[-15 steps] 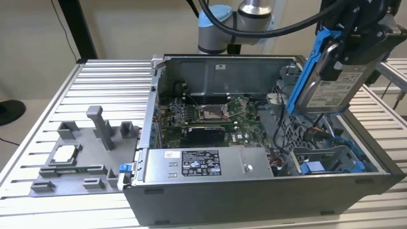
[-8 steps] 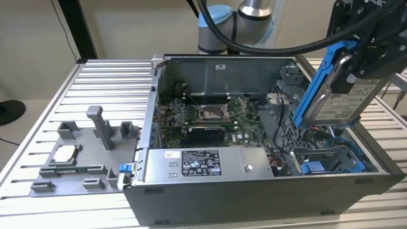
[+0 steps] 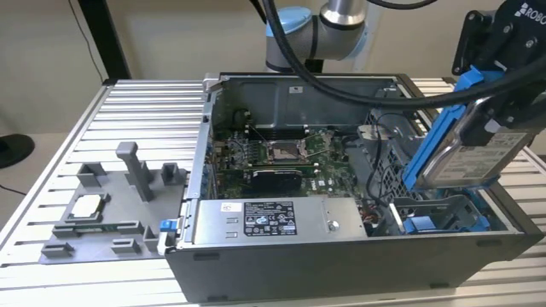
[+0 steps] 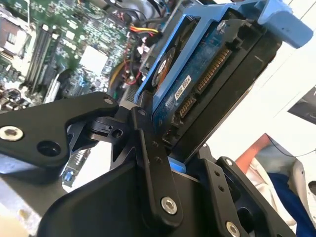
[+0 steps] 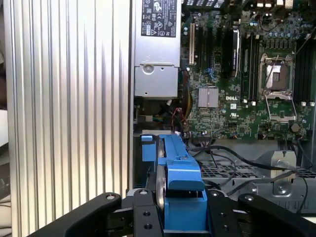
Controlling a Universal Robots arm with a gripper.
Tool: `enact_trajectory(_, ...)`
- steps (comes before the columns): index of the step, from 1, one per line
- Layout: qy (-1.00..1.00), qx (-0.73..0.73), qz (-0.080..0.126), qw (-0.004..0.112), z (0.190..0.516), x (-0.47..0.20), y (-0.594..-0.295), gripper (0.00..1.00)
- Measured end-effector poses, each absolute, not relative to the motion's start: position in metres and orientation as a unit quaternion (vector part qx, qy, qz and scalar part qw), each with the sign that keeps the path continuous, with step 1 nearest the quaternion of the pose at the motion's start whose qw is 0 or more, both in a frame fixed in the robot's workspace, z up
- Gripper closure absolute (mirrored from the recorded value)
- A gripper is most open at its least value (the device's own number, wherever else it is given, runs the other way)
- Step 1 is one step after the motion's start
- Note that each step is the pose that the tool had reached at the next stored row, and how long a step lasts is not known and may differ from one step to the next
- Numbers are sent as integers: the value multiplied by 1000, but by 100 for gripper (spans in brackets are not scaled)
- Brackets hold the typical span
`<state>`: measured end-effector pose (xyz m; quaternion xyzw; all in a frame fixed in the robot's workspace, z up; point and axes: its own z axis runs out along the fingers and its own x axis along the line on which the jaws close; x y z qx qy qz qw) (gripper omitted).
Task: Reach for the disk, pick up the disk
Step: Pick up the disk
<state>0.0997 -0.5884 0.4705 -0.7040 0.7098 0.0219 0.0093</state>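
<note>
Item one: my pincer (image 3: 499, 112), at the upper right of the exterior view, black, its fingers closed onto the disk (image 3: 477, 153) and clamping it across its thickness. Item two: the disk, a silver-grey drive in a blue frame, held tilted on edge in the air, its upper end between my fingers and its lower end hanging toward the blue drive bay (image 3: 439, 217) at the lower right of that frame, clear of the bay floor as far as I can see. In the second wrist view the disk (image 4: 207, 84) runs from the frame's centre up to the upper right, connector edge and blue circuit side showing, with my black fingers (image 4: 148, 163) pressed against it at lower centre. In the first wrist view the blue frame of the disk (image 5: 180, 182) stands at lower centre, gripped on both flanks by my fingers (image 5: 143, 212). Item three: open computer case (image 3: 341, 268), dark grey, filling the centre of the exterior view on a ribbed aluminium table (image 3: 128, 128). Item four: green motherboard (image 3: 273, 153) at the case's centre. Item five: long silver box with a black-and-white label (image 3: 273, 220) along the case's near wall. Item six: grey fixture tray (image 3: 111, 217) at lower left, carrying a small square silver chip (image 3: 88, 206).
</note>
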Motion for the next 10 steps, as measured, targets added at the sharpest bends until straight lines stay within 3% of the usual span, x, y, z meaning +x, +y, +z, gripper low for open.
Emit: enact_trajectory(10,710,-704,22,9,470,100,-598,100)
